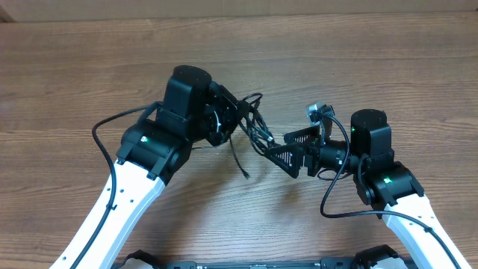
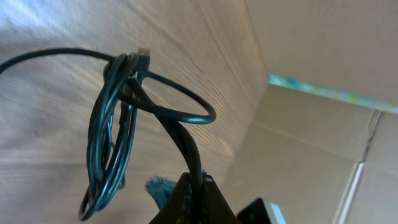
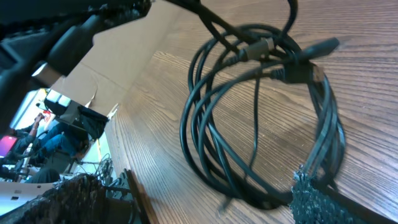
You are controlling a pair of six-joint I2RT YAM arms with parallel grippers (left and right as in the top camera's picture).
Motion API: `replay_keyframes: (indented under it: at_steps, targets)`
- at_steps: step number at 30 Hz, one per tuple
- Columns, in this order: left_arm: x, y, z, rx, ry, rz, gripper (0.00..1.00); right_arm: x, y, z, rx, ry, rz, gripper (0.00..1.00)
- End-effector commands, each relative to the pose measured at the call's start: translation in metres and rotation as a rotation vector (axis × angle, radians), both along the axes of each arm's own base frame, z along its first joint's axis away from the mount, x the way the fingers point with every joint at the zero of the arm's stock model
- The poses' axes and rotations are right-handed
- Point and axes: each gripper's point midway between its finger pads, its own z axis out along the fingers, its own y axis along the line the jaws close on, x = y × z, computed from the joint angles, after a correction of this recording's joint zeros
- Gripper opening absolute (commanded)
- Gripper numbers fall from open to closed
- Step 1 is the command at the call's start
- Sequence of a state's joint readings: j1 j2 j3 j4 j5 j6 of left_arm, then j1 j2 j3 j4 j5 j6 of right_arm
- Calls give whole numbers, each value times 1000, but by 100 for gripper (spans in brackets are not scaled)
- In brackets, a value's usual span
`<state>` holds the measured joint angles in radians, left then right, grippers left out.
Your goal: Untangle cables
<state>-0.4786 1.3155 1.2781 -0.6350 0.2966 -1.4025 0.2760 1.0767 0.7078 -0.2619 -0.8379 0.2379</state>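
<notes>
Left gripper (image 2: 194, 198) clamped shut on the cables (image 1: 254, 128); we see the coil hanging from it, between both arms. Right gripper (image 1: 286, 149) spread wide, empty. Loops lie just ahead of its fingers (image 3: 314, 199); we judge it the nearer arm.
</notes>
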Motion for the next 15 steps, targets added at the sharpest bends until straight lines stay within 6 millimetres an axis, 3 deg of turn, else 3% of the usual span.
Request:
replay_keyframes:
  at_steps: [1,8,15]
  targets:
    - [-12,-12,17,-153,110,85,4,1,2,6,4,-26,10,100]
    - [-12,-20,25,-280,205,172,4,1,2,7,4,-30,10,100]
    - [-16,-35,43,-405,253,130,5,2,2,7,-3,-49,17,100]
